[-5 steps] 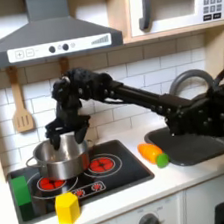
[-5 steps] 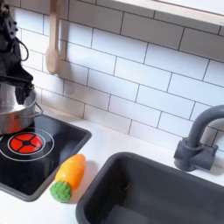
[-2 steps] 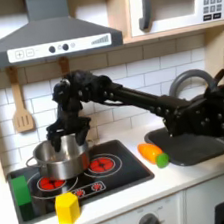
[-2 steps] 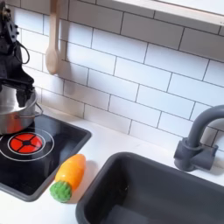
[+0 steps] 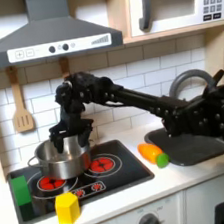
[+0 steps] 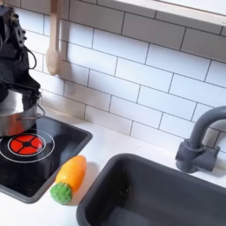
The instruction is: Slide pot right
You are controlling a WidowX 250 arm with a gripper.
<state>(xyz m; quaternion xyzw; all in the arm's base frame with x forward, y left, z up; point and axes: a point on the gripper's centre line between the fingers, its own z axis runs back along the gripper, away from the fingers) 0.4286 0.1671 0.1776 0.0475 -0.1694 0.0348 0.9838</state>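
Pot (image 5: 60, 162) on the stove (image 5: 123, 173), over the burner on the first exterior view's left; claw (image 5: 65, 134) down at pot's far rim, wide open; yellow block (image 5: 67, 207) before pot; green block (image 5: 21, 190) beside.

stove (image 5: 133, 177): pot (image 5: 58, 162) | counter (image 5: 194, 178): yellow block (image 5: 67, 207); apparently carrot (image 6: 70, 178)
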